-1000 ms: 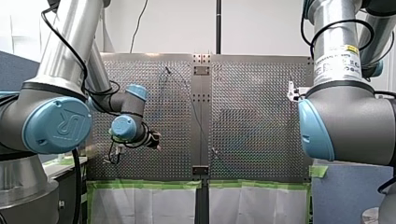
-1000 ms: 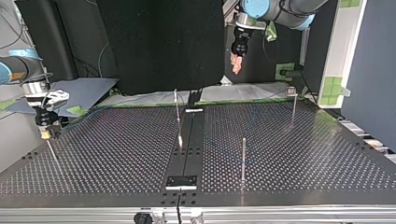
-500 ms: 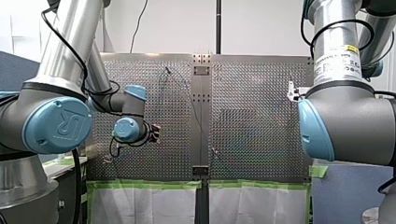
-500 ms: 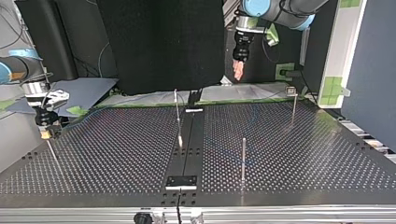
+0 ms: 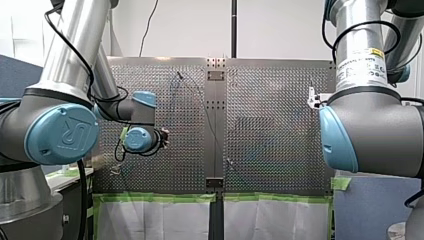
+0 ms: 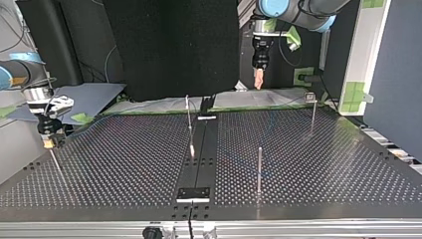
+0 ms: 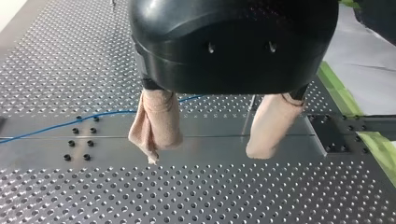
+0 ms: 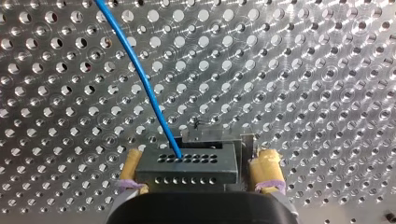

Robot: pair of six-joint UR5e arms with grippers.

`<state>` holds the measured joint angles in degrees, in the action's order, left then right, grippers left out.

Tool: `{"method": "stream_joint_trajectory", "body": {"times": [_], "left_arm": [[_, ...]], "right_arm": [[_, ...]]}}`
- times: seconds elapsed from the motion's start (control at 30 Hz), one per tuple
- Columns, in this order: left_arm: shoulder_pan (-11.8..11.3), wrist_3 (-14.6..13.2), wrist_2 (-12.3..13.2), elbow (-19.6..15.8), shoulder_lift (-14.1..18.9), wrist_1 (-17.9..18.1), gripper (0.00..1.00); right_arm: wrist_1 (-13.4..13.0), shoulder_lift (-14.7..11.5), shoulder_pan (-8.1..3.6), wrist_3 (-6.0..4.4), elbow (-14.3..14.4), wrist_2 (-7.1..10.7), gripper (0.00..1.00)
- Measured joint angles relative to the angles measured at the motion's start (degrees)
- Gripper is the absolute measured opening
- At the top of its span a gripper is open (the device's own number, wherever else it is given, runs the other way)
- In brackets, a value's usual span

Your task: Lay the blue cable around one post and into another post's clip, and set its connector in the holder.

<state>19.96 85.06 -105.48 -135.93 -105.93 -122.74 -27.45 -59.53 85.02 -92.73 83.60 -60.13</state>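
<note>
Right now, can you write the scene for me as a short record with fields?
left gripper: open, beige fingers hold nothing, above the table
right gripper: shut on the connector
blue cable: leaves the connector and runs ahead over the table
nearest post: upright; whether the cable touches it, cannot tell

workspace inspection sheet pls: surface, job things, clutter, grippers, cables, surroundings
surface: perforated table, metal.
job's things: posts stand upright; connector held over the table, not in a holder.
clutter: nothing seen.
grippers: my left gripper open and empty above the table; my right gripper shut on the connector.
cables: blue cable runs from the connector over the table.
surroundings: green tape along the table edge; black curtain beyond it.
</note>
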Motion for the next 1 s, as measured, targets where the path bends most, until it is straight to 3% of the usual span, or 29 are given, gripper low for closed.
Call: {"method": "stream_joint_trajectory", "body": {"times": [1.0], "left_arm": [[0.0,-0.6,0.0,0.0,0.0,-0.1,1.0]], "right_arm": [[0.0,0.0,0.0,0.0,0.0,0.0,0.98]]}}
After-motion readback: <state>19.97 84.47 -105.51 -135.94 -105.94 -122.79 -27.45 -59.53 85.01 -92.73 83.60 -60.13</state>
